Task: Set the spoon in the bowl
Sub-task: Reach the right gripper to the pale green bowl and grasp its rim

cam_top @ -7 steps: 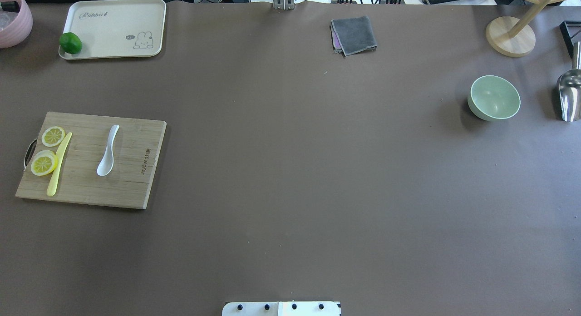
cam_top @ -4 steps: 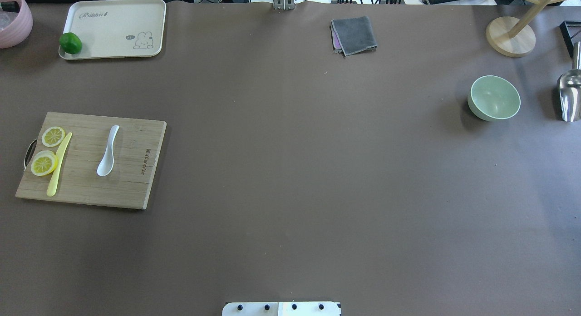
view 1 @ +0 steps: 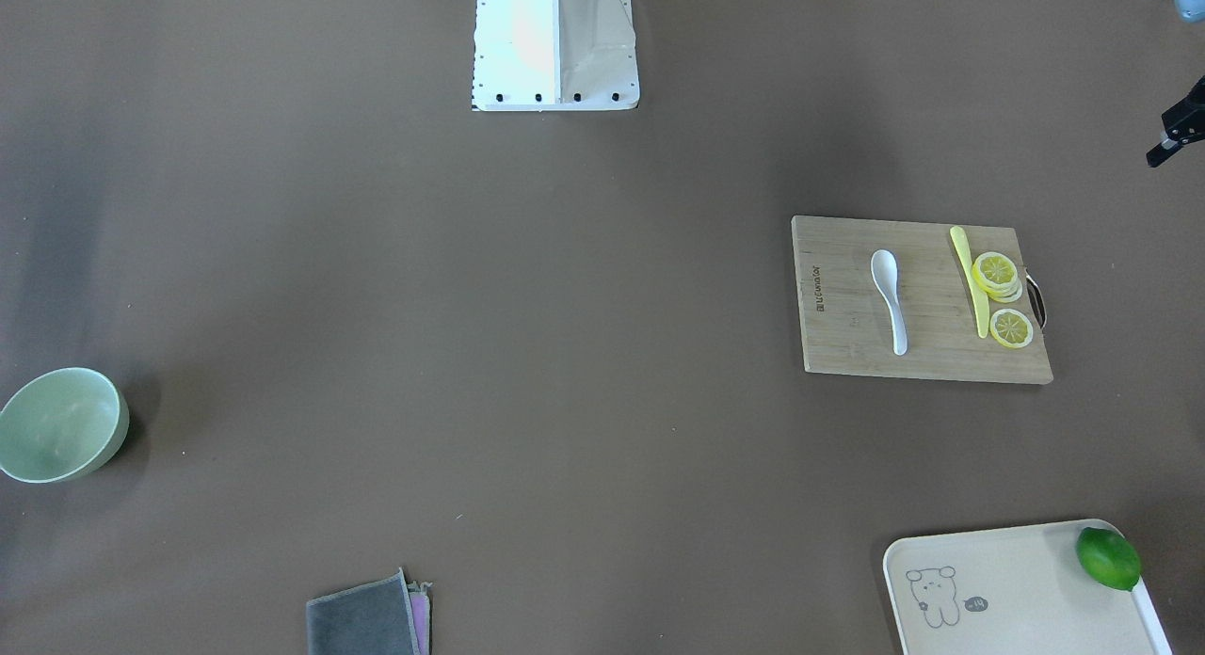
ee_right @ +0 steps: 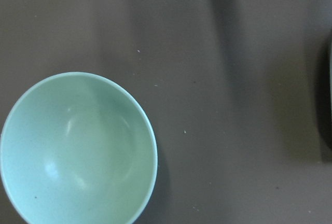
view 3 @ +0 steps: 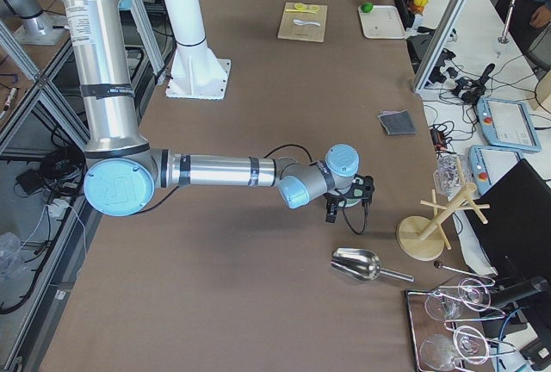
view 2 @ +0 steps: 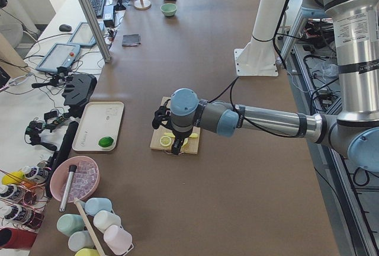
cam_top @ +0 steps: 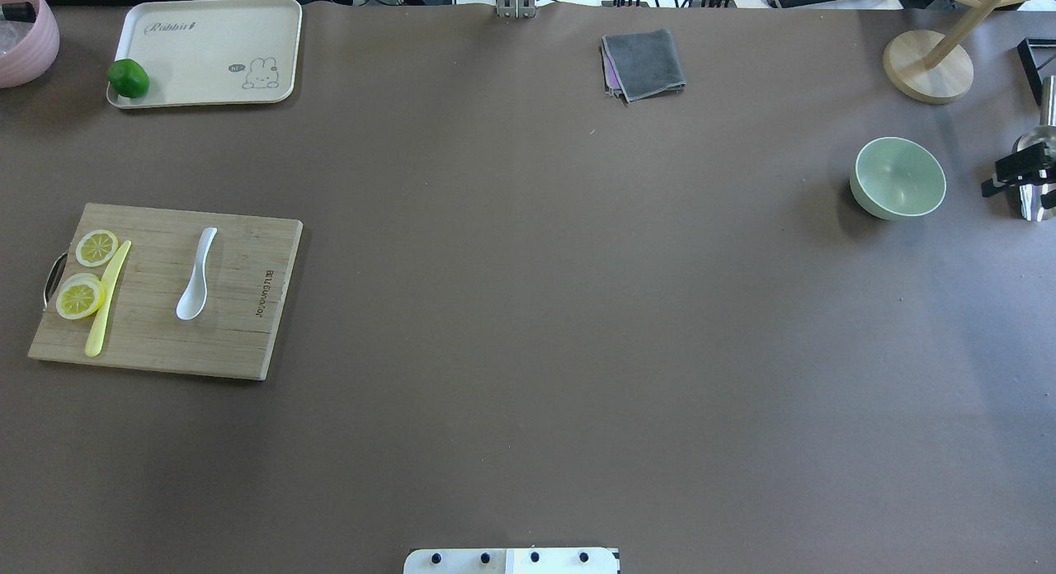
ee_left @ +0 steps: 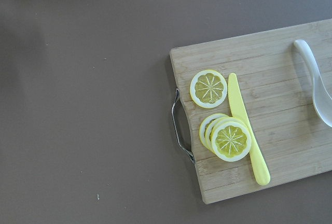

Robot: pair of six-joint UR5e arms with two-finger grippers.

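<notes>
The white spoon (cam_top: 196, 275) lies on a wooden cutting board (cam_top: 239, 343) at the table's left, scoop toward the robot. It also shows in the left wrist view (ee_left: 317, 86). The mint-green bowl (cam_top: 898, 178) stands empty at the far right and fills the lower left of the right wrist view (ee_right: 78, 149). My right gripper (cam_top: 992, 180) is just right of the bowl at the view's edge; its two dark fingertips stand apart and hold nothing. My left gripper (view 1: 1167, 137) is outside the overhead view, to the left of the board; it is open.
A yellow knife (cam_top: 107, 298) and lemon slices (cam_top: 80, 296) lie on the board's left part. A tray (cam_top: 214, 38) with a lime (cam_top: 128, 77) is at the back left. A grey cloth (cam_top: 643, 63), a wooden stand (cam_top: 927, 66) and a metal scoop (cam_top: 1035, 207) are at the back and right.
My right gripper has come into the overhead view at the right edge, over the metal scoop beside the bowl. The spoon and the bowl have not moved.
</notes>
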